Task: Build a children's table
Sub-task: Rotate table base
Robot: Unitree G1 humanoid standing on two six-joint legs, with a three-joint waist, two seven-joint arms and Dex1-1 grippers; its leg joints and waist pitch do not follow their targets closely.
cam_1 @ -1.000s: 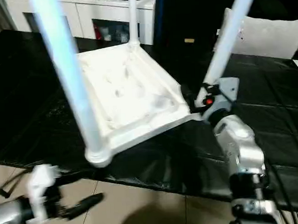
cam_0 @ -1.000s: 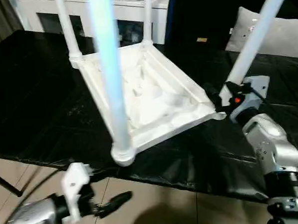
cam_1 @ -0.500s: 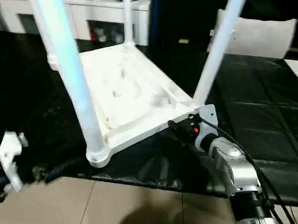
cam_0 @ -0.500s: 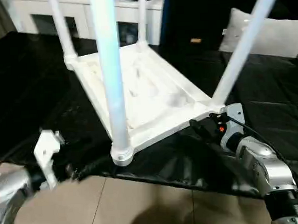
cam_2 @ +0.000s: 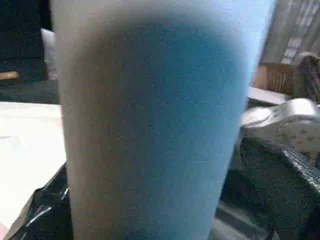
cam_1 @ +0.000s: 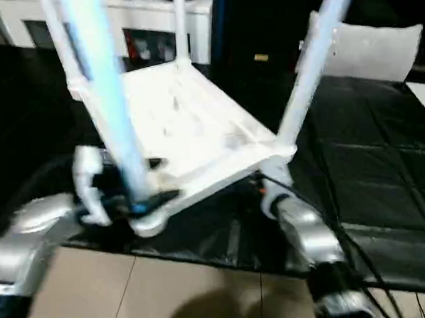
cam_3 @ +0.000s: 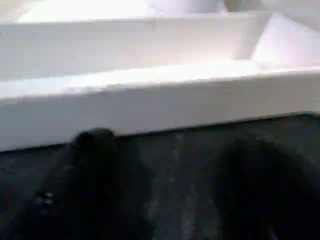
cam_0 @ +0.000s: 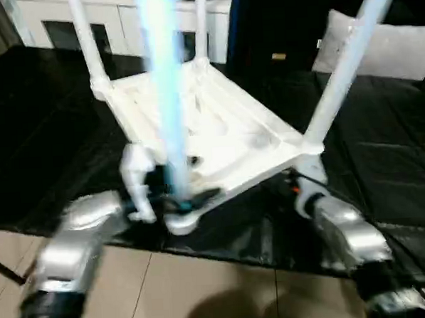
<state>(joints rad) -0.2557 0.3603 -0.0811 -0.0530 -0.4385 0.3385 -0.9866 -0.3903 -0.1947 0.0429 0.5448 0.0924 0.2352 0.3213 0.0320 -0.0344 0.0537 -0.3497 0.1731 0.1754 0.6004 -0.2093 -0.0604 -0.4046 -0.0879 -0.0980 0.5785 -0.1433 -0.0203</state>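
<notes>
The children's table (cam_0: 219, 141) is seen upside down on the black-covered counter (cam_0: 47, 125), near its front edge, with all four legs standing up from the corner sockets. The nearest leg (cam_0: 168, 97) rises from the corner socket (cam_0: 179, 223) that lies just inside the counter's front edge. The left gripper (cam_0: 182, 198) is placed at the base of this leg, its black jaws set on either side of the tube just above the socket; whether they are actually pressed against it cannot be told. The right gripper (cam_0: 294, 185) is low over the counter, in front of the tabletop's rim by the front right corner, and the state of its jaws cannot be told either. The step in hand is judged to be taking hold of the near leg to turn the table over. Next, a lift by that leg is probably called for, with the right gripper helping at the rim.
</notes>
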